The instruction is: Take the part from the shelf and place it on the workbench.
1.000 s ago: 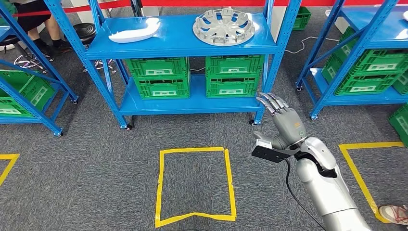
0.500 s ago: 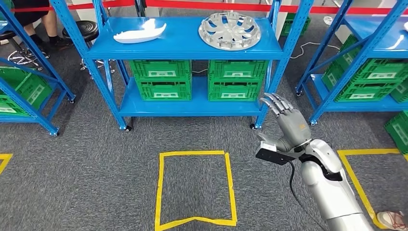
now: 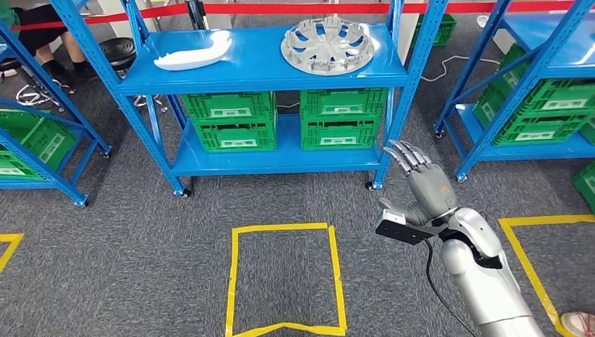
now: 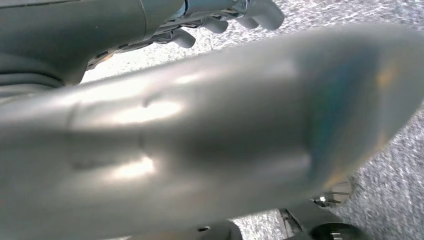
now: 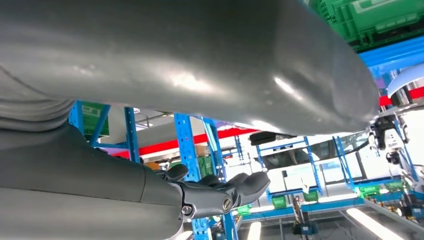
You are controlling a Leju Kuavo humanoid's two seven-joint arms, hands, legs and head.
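Two parts lie on the top board of the blue shelf [image 3: 259, 70]: a white curved panel [image 3: 193, 53] at the left and a silver wheel cover [image 3: 326, 45] at the right. My right hand [image 3: 421, 186] is raised in front of the shelf's right post, below the wheel cover and well short of it, fingers stretched out and apart, holding nothing. The right wrist view has the same hand [image 5: 210, 192] with its fingers extended in the air. My left hand [image 4: 200, 135] hangs over the grey carpet, its fingers [image 4: 220, 22] loose with nothing in them.
Green crates [image 3: 228, 119] [image 3: 342, 116] fill the shelf's lower board. More blue shelves with green crates stand at the left [image 3: 35, 140] and right [image 3: 533, 56]. A yellow tape square [image 3: 284, 277] marks the carpet before me. A person's shoe [image 3: 579, 323] is at the right; another person sits by a stool [image 3: 119, 49].
The whole picture has shifted a little, so the camera has moved. My right hand stays raised and spread, now slightly lower and further right in the picture.
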